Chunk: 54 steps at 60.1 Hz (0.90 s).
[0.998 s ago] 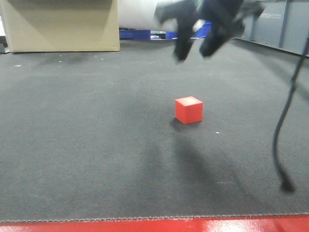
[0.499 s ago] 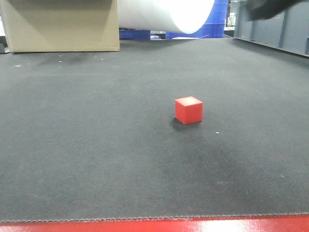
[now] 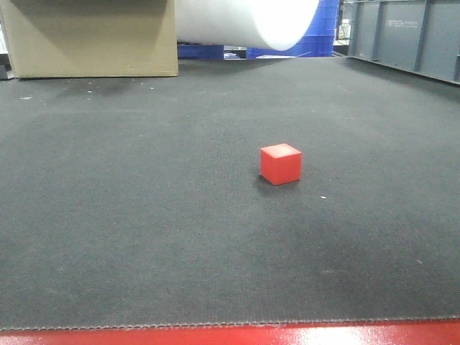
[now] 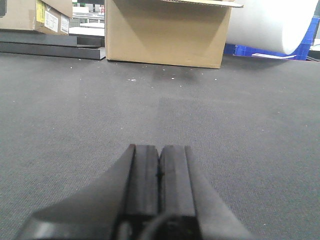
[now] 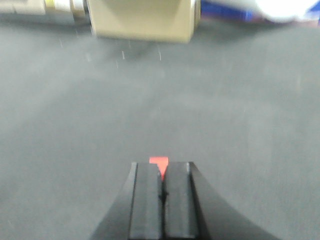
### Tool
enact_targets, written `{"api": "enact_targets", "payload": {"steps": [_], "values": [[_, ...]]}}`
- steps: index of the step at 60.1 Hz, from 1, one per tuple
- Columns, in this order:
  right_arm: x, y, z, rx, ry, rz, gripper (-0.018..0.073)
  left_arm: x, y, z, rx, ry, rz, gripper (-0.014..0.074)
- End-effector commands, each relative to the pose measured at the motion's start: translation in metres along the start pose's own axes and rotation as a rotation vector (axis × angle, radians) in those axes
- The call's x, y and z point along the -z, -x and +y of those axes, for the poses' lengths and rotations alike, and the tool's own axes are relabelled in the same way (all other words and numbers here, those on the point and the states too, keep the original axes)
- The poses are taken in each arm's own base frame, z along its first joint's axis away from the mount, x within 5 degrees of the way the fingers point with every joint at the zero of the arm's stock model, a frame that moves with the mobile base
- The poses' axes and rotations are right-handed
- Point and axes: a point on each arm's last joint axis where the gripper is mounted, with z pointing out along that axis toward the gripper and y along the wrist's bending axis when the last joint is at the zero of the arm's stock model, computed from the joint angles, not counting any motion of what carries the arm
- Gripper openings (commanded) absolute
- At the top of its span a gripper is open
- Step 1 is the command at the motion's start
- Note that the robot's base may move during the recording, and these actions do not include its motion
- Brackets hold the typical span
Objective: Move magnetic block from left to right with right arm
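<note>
I see the magnetic block (image 3: 280, 164) free on the table (image 3: 144, 237), right of centre. Right tool (image 5: 161, 192) closed, empty; left tool (image 4: 159, 172) closed too. Risk: descending closed knocks the cube away.

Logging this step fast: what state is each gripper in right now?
Left gripper: closed, holding nothing.
Right gripper: closed, holding nothing; the red magnetic block sits free on the mat.

In the left wrist view, the left tool (image 4: 159, 172) sits at the bottom centre, its two black fingers pressed together. The right tool (image 5: 161, 192) looks the same, fingers closed, bottom centre.
</note>
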Motion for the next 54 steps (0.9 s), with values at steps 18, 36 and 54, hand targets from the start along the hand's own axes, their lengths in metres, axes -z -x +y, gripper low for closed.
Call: {"api": "enact_targets", "payload": {"steps": [18,36,54], "values": [[0.011,0.016,0.002,0.02,0.021,-0.131,0.0059,0.001,0.006,0.0,0.008,-0.002,-0.096,-0.0116],[0.002,-0.001,-0.007,0.001,-0.072,-0.156,0.0059,0.001,0.006,0.0,0.008,-0.002,-0.096,-0.0116],[0.008,-0.065,-0.03,0.025,-0.328,-0.307,0.0059,0.001,0.006,0.0,0.008,-0.002,-0.096,-0.0116]]}}
